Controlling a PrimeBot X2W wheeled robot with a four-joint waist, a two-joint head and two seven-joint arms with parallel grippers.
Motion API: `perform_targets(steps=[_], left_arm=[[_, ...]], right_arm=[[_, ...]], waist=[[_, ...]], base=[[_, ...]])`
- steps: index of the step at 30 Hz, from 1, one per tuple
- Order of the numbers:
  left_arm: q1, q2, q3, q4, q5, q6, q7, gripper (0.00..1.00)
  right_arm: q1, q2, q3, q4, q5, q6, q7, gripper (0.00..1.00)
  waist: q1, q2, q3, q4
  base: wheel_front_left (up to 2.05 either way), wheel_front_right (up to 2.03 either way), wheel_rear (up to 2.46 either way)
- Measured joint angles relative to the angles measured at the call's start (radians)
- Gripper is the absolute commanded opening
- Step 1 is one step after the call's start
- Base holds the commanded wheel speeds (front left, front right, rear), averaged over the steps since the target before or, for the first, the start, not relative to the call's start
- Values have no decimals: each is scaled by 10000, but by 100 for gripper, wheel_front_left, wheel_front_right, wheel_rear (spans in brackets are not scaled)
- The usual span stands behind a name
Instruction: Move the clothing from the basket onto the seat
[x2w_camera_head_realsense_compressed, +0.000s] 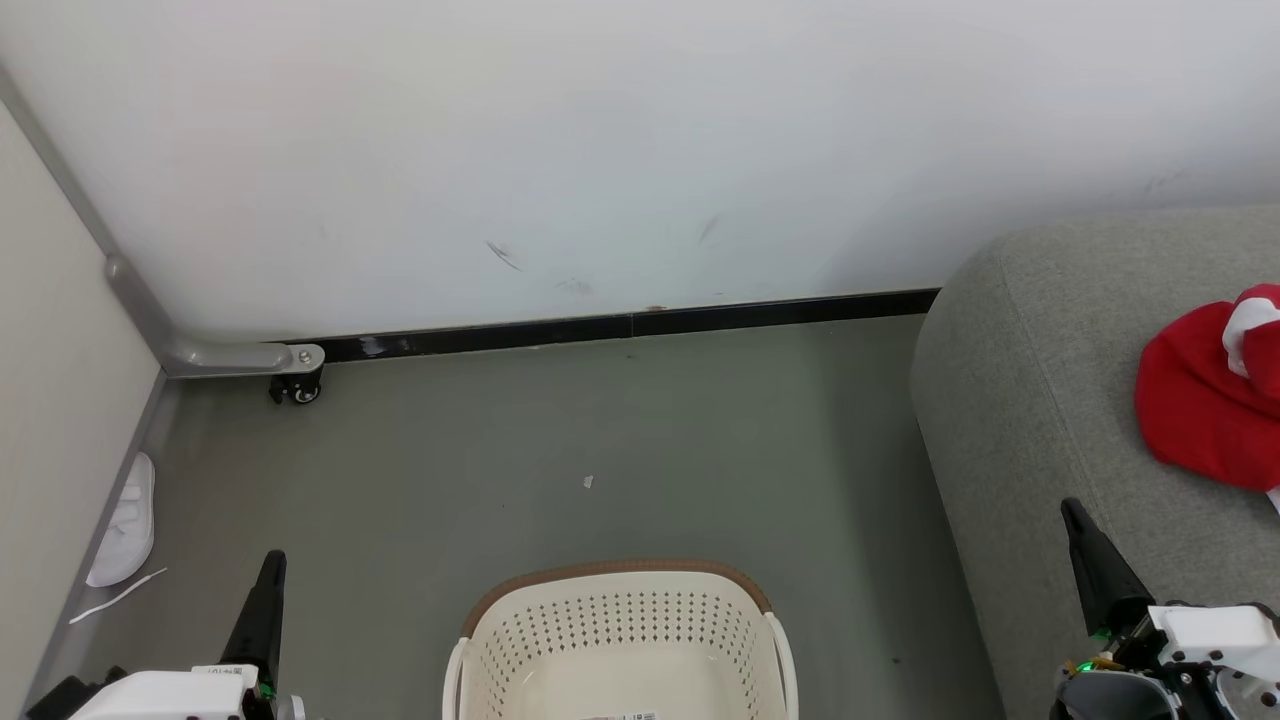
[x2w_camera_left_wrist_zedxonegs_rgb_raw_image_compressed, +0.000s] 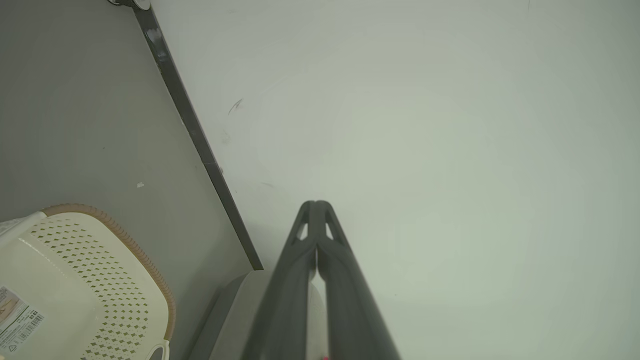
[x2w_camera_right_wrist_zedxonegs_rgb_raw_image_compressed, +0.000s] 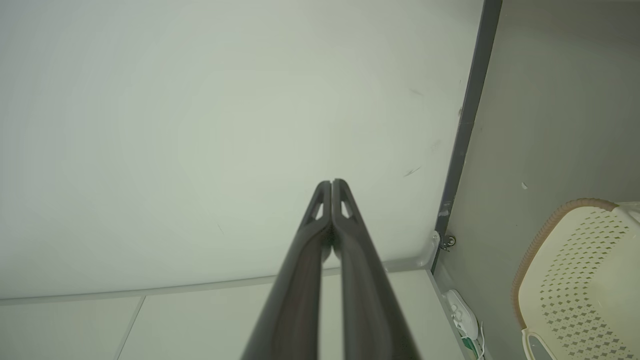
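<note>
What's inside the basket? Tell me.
The basket shows bare perforated walls and a label sticker on its floor, with nothing else visible. Its near end lies beyond the picture's edge.

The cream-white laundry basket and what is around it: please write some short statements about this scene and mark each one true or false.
1. The bright red and white fabric clothing lies on the large grey upholstered seat. True.
2. The cream-white perforated plastic basket with the brown rim holds red clothing. False: no clothing shows in the part of its inside that is seen.
3. Both grippers stand open. False: the left gripper and the right gripper are shut, holding nothing.
4. A white slipper lies on the grey floor. True.
5. The basket stands on the seat. False: it stands on the floor, beside the seat.
</note>
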Motion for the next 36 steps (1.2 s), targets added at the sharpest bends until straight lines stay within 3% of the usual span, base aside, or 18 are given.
perform_targets(steps=[36], left_arm=[[0, 0, -2, 0, -12, 0, 0, 0]], right_arm=[[-1, 71, -42, 23, -2, 0, 73, 0]], waist=[[-1, 0, 1, -1]], base=[[0, 0, 0]])
